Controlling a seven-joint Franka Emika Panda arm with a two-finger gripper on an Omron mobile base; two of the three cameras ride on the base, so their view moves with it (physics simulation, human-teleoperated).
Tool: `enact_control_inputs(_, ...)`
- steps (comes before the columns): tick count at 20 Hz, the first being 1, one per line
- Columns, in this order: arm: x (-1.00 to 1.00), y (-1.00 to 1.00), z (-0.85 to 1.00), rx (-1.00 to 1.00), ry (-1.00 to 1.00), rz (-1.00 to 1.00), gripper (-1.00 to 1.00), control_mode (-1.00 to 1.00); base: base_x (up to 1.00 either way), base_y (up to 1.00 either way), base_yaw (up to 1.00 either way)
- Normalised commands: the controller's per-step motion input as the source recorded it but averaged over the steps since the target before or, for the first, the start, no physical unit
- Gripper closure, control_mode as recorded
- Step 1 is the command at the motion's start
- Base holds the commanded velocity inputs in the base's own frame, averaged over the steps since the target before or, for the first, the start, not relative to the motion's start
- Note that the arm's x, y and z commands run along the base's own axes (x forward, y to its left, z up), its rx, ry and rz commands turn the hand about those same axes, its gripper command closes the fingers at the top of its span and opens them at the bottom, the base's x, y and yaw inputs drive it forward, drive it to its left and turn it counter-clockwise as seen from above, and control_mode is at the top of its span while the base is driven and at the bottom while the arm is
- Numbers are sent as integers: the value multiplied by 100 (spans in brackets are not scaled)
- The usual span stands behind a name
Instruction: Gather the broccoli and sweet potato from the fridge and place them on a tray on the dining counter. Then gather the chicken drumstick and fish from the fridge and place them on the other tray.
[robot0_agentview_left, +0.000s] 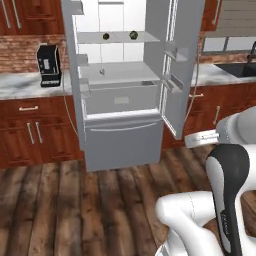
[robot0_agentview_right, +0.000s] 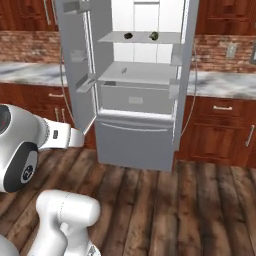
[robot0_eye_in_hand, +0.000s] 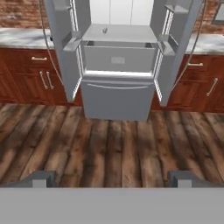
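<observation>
1. I am looking at the tall grey double-door fridge (robot0_agentview_left: 122, 95) with both of its upper doors swung wide. It stands well apart from me, straight ahead across the dark wooden plank floor (robot0_eye_in_hand: 113, 148).

2. My two-finger claw (robot0_eye_in_hand: 112, 178) is spread wide: one dark fingertip (robot0_eye_in_hand: 41, 178) rises at the left of the hand view and the other at the right, with nothing but floor between them. I hold nothing.

3. On the upper glass shelf (robot0_agentview_left: 120, 38) sit two small dark roundish items, the left one (robot0_agentview_left: 105, 36) and the right one (robot0_agentview_left: 133, 35), near each other but not touching. They also show in the right base view, at (robot0_agentview_right: 128, 35) and (robot0_agentview_right: 154, 35). They are too small for me to say which is the broccoli or the sweet potato, or whether either has a long axis.

4. On the shelf below lies a small pale grey item (robot0_agentview_left: 102, 71), which the hand view shows at (robot0_eye_in_hand: 104, 30). I cannot tell what food it is.

5. The relation that matters is that the items lie forward of my claw, on shelves deep inside the fridge. My hand points low, at the closed grey bottom freezer drawer (robot0_eye_in_hand: 117, 101).

6. I judge that the gathering has not begun. My next move calls for driving closer and lifting the claw to the level of the upper shelf.

7. The open doors flank the way in, so I should come in between them.
</observation>
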Motion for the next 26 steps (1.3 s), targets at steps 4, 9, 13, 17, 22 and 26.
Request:
enact_control_inputs(4,0,0,0,0,0,0,-100,100,100,0,0)
enact_control_inputs(9,0,0,0,0,0,0,-100,100,100,0,0)
enact_control_inputs(13,0,0,0,0,0,0,-100,100,100,0,0)
enact_control_inputs(17,0,0,0,0,0,0,-100,100,100,0,0)
enact_control_inputs(22,0,0,0,0,0,0,-100,100,100,0,0)
enact_control_inputs(26,0,0,0,0,0,0,-100,100,89,0,0)
